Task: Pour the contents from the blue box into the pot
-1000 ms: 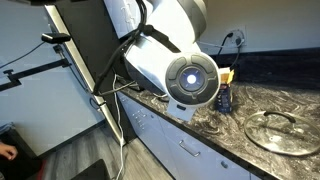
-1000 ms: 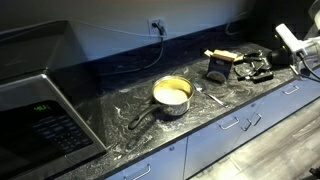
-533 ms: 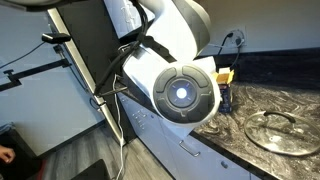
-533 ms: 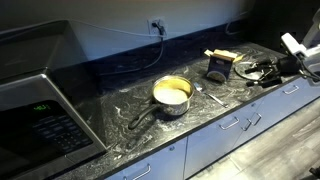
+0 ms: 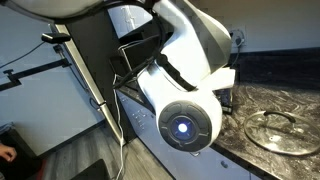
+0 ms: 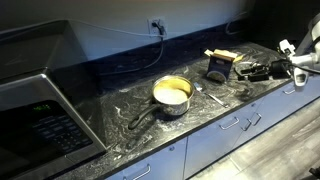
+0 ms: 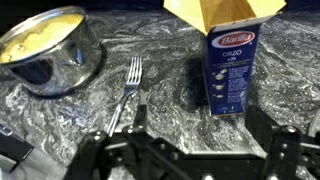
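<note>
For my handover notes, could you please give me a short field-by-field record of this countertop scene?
claw: open, empty, facing the box without touching it
blue box: upright on the counter, yellow top flaps open
pot: on the counter, yellow showing inside
fork: lying between pot and box
glass lid: flat on the counter, off the pot
pouring: not started

Robot arm point(image 5: 195, 45): smooth white rounded casings parted by dark seams, a round dark-grey joint cap point(image 5: 189, 127) with a glowing blue-white centre, black cables point(image 5: 130, 58) running along its side, and a black gripper point(image 7: 190, 155) built of bare jointed links.
</note>
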Motion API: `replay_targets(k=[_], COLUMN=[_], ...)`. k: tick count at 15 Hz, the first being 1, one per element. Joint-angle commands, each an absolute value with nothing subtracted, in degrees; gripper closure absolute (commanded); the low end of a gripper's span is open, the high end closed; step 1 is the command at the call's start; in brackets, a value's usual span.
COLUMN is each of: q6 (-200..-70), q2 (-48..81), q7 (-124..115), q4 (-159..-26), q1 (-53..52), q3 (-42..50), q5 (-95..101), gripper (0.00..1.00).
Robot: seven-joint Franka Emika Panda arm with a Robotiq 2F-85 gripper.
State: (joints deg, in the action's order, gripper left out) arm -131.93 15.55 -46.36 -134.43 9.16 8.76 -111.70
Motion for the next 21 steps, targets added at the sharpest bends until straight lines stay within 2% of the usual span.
replay_targets(k=[1, 9, 21], q6=[-130.88, -132.14, -131.88], q2=[18.03, 23.72, 29.36], q7=[-43.33, -29.39, -20.03], q4=[-131.58, -126.7, -121.51], q1=[8.65, 7.54, 8.22], q3=[7.57, 6.02, 6.32], q5=[-120.1, -131.43, -134.88], gripper=[0.0, 0.0, 0.0])
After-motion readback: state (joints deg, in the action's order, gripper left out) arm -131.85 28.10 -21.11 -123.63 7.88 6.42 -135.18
